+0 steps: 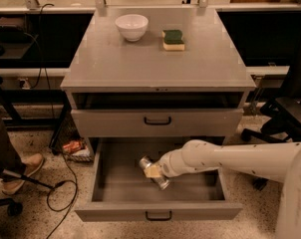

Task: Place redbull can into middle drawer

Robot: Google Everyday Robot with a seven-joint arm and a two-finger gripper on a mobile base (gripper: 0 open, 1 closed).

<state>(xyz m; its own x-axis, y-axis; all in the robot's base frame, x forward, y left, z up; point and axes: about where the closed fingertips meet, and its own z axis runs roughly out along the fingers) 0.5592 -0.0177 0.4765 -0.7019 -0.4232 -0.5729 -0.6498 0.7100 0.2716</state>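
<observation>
The redbull can (pixel 162 182), slim and silver, lies tilted inside the open middle drawer (pixel 120 185), low over its floor near the centre. My gripper (pixel 153 171) reaches into the drawer from the right and is opening around the can's middle; its yellowish fingers (pixel 151 172) wrap the can, and the can's two silver ends show on either side. The white arm runs off to the right over the drawer's right wall. The drawer's front panel with its black handle (pixel 158 215) is pulled out towards the camera.
The similar upper drawer front (pixel 158 122) hangs just above the arm, slightly pulled out. A white bowl (pixel 131 26) and a green-and-yellow sponge (pixel 173 39) sit on the cabinet top (pixel 155 68). A person's foot (pixel 18 171) and cables lie at left, a chair base (pixel 282 121) at right.
</observation>
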